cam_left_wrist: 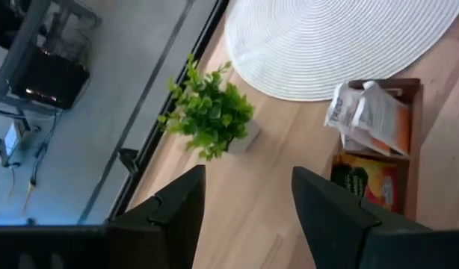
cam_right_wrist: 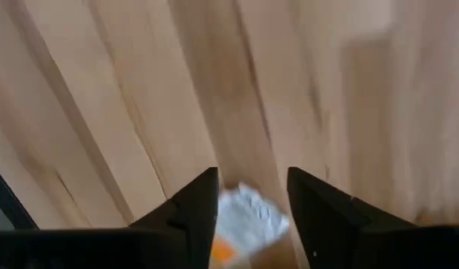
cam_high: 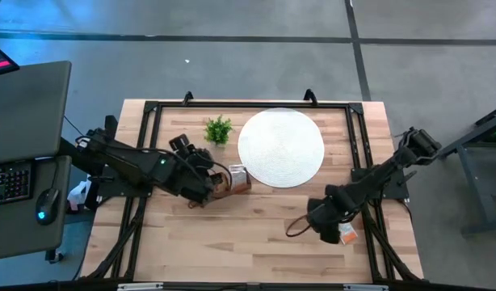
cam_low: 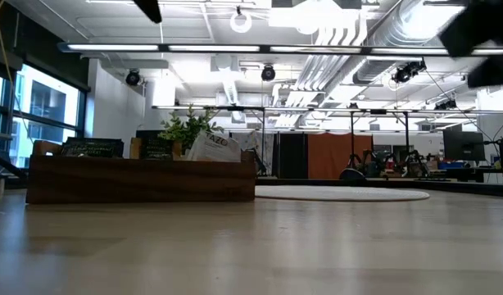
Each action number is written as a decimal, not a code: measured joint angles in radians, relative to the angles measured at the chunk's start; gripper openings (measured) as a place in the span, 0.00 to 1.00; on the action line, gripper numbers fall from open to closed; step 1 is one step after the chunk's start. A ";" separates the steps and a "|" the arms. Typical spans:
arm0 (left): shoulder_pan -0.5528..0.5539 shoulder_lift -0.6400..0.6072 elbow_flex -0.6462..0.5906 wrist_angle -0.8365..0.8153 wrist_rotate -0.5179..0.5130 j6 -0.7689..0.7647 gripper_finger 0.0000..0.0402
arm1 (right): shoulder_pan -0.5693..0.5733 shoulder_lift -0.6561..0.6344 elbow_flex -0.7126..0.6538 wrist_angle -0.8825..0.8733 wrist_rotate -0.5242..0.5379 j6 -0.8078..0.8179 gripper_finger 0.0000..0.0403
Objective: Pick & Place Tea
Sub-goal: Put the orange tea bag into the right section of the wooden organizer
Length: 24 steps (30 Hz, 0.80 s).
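The brown wooden divided tray (cam_high: 241, 179) stands left of the white disc (cam_high: 280, 147). Orange-and-white sachets (cam_left_wrist: 371, 119) stick up out of one compartment, and a black one (cam_left_wrist: 364, 183) lies in the compartment beside it. My left gripper (cam_left_wrist: 248, 175) hovers open above the tray's left end (cam_high: 220, 184), with the plant (cam_left_wrist: 211, 112) just beyond it. My right gripper (cam_high: 333, 230) is low over the table's near right part. An orange-and-white tea sachet (cam_right_wrist: 244, 224) shows beside it in the high view (cam_high: 347, 234). My right gripper does not yet have the orange-and-white sachet between its two fingers. The fingers point almost straight down at the table from its right side. The sachet rests on the wood.
The small green plant (cam_high: 218, 129) stands at the far side, left of the disc. A black frame (cam_high: 357, 137) runs along the table's edges. Bare wood (cam_high: 248, 234) lies between the two arms at the near side. A desk with a keyboard and mouse stands left of the table.
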 joint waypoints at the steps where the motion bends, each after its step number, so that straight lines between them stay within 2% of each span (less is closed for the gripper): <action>1: -0.003 -0.010 -0.015 -0.001 -0.001 -0.013 0.49 | 0.011 0.000 -0.024 0.006 -0.034 -0.018 0.41; 3: -0.017 -0.030 -0.048 0.000 -0.012 -0.043 0.49 | 0.041 0.000 -0.066 0.017 -0.099 -0.091 0.44; 6: -0.017 -0.041 -0.078 -0.001 -0.048 -0.071 0.49 | 0.084 0.000 -0.116 0.050 -0.138 -0.138 0.45; 12: -0.016 -0.038 -0.100 -0.002 -0.105 -0.089 0.49 | 0.131 0.000 -0.214 0.137 -0.112 -0.142 0.46; 20: -0.016 -0.036 -0.102 0.007 -0.108 -0.149 0.49 | 0.153 -0.007 -0.364 0.337 -0.112 -0.141 0.45; 24: -0.016 -0.036 -0.102 0.000 -0.107 -0.169 0.49 | 0.172 -0.010 -0.382 0.351 -0.068 -0.118 0.40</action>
